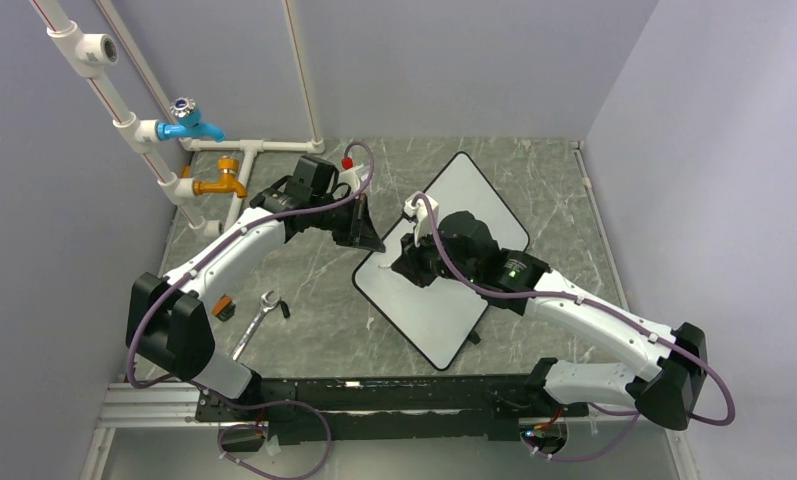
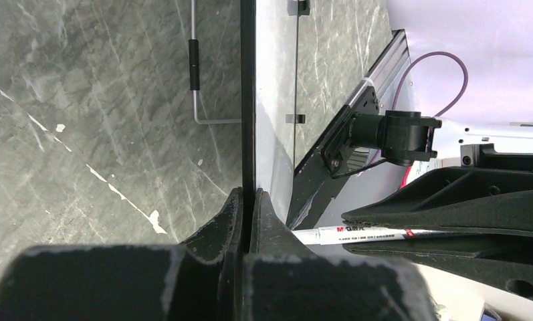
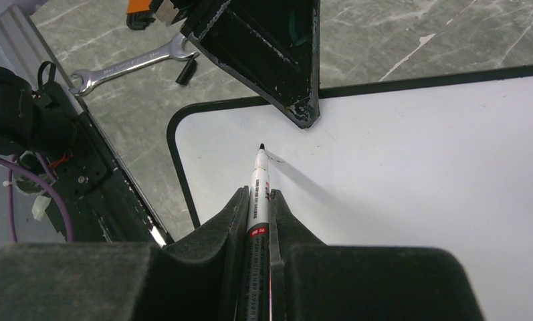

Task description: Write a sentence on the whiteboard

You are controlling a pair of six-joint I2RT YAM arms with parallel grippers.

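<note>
The whiteboard is held tilted like a diamond above the marble table. My left gripper is shut on the black rim of its left edge; the left wrist view shows the rim pinched between the jaws of the left gripper. My right gripper is shut on a white marker. The marker's black tip points at the whiteboard near its rounded corner, very close to the surface. No sentence shows on the white face.
A wrench and a small orange-and-black item lie left of the board. White pipes with a blue tap and a yellow tap stand at the back left. A bent metal stand leg is on the whiteboard.
</note>
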